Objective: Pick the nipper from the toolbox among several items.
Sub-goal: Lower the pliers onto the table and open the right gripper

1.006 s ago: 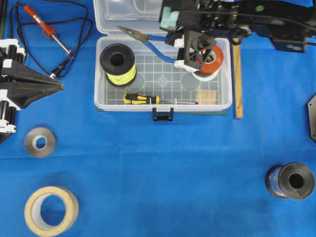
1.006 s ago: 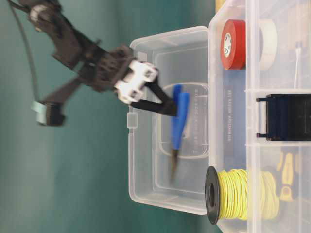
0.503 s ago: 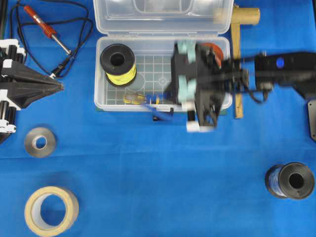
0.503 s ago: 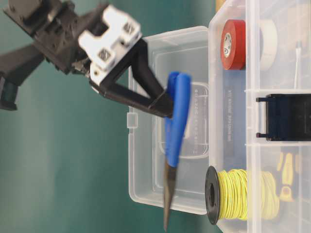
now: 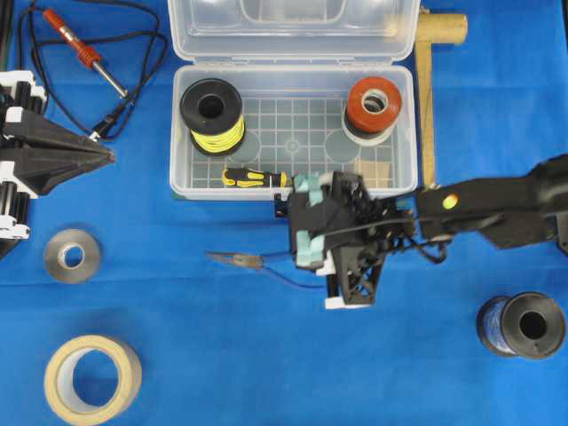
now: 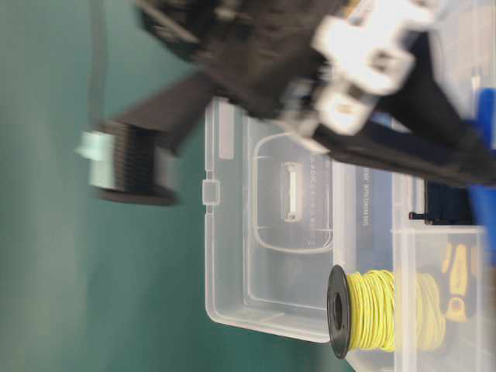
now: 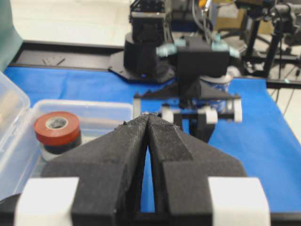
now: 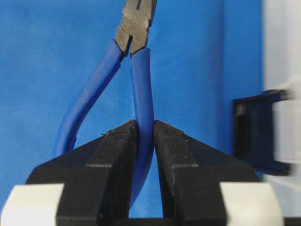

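One blue handle of the nipper (image 8: 141, 94) is clamped between the fingers of the right gripper (image 8: 145, 141); the other handle bows free at 9 o'clock of it. In the overhead view the nipper (image 5: 257, 263) is held outside the toolbox (image 5: 182, 133), at 6 o'clock of its front wall, dark tips pointing to 9 o'clock. The left gripper (image 7: 148, 123) is pressed closed on nothing, well apart.
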